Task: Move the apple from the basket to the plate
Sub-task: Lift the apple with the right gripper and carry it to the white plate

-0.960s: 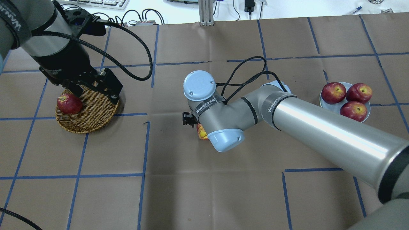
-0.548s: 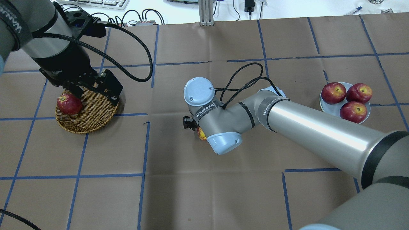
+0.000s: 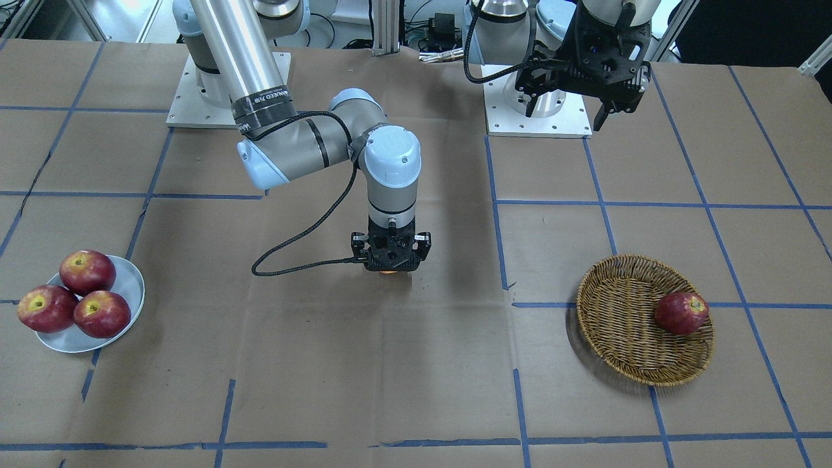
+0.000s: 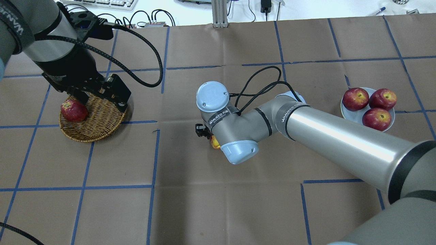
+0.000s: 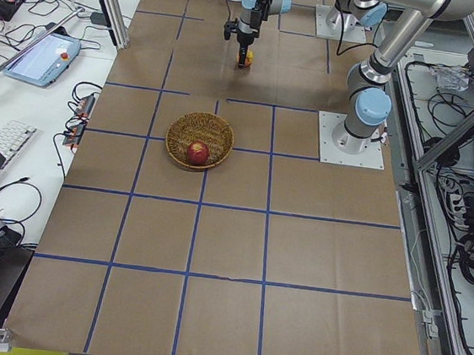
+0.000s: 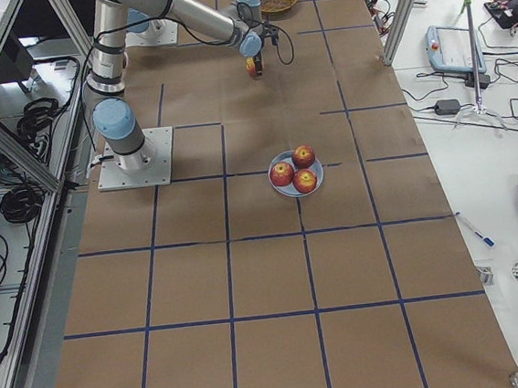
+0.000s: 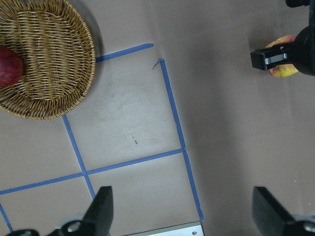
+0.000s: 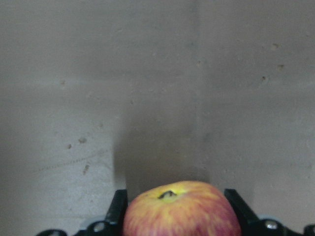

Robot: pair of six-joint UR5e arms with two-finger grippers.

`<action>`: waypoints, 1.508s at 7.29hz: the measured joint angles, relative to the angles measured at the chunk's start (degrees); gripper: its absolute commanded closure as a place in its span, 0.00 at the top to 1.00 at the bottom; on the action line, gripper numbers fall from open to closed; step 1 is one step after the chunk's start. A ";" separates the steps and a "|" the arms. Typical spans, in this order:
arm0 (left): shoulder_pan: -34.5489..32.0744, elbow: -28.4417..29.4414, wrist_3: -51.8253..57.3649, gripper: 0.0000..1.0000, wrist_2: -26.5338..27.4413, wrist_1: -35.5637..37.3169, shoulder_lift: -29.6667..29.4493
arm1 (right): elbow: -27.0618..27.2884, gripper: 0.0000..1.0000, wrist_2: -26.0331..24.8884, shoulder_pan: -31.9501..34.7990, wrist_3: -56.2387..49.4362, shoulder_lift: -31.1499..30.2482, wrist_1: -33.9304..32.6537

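Brown paper ruled into squares by blue tape covers the counter [image 4: 218,204], where the right arm [image 4: 340,139] reaches in a long diagonal to mid-counter, its wrist bent so that the right gripper [image 3: 390,263] points straight down. Its jaws are closing around the apple [image 8: 179,211], the yellow-orange and red fruit sitting stem-up between the two black fingers [image 8: 118,209] and casting a shadow on the paper below; it rests on the middle of the counter, well apart from both the basket [image 3: 624,325] and the plate [image 3: 130,286]. Near the basket the left arm [image 4: 51,37] stands steeply, with the left gripper [image 3: 564,107] held high and facing down, its jaws spread wide with nothing between them. One dark red apple [image 3: 680,312] lies in the basket against the rim. Three more red apples [image 3: 101,313] fill the plate at the counter's opposite end, touching one another. Compared with a second ago, the right arm's wrist cap sits slightly nearer the robot and the thick forearm has swung a little, while the apple and the jaws around it have barely shifted; over the last half second almost nothing has moved. Left arm, basket and plate are unchanged.
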 measured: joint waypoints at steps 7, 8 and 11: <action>-0.08 0.40 -0.15 0.99 -0.10 0.22 -0.10 | -2.79 0.48 1.70 -13.82 -8.97 -16.60 18.03; -0.08 0.40 -0.14 0.99 -0.04 0.20 -0.09 | -2.78 0.48 1.68 -20.02 -15.83 -19.40 21.02; -0.09 0.25 -0.12 0.99 -0.05 0.26 -0.08 | -2.65 0.47 1.64 -40.10 -40.36 -22.28 24.35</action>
